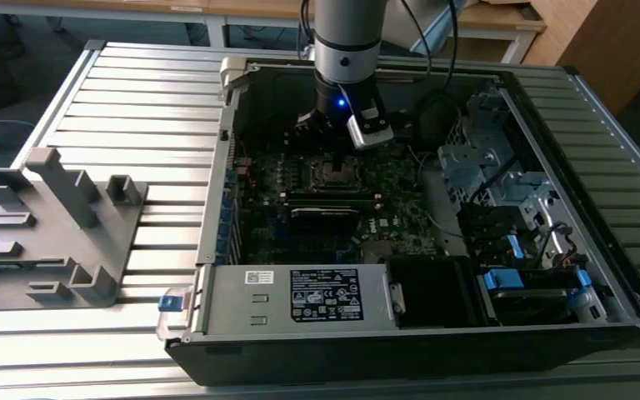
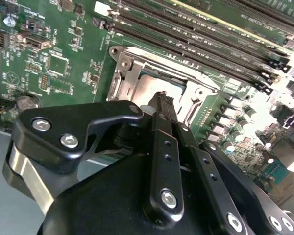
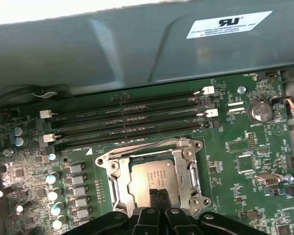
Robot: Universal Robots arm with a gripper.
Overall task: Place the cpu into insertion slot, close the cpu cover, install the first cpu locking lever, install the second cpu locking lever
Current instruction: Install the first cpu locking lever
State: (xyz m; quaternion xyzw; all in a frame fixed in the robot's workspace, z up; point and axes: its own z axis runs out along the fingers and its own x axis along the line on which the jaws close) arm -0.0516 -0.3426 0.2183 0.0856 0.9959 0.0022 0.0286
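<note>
The cpu [image 3: 149, 178] lies with its silver-grey face up in the insertion slot [image 1: 332, 172] on the green motherboard. The cpu cover [image 3: 190, 169], a silvery metal frame, lies flat around the chip, whose face shows through the window. In the second wrist view the cpu [image 2: 154, 87] and the cover [image 2: 123, 73] sit just beyond my fingertips. My gripper [image 3: 158, 194] hovers over the chip's near edge with its black fingers pressed together and nothing between them. The second wrist view shows the gripper [image 2: 161, 96] the same way. In the exterior view the gripper [image 1: 322, 129] hangs inside the open computer case, behind the slot.
Long black memory slots [image 3: 127, 115] run beside the socket, close to the grey case wall [image 3: 137, 49]. A black card [image 1: 322, 218] and the labelled power-supply box [image 1: 297, 296] lie nearer the case front. Drive bays and cables [image 1: 487, 167] fill the exterior view's right. A grey fixture [image 1: 53, 225] stands on the slatted table.
</note>
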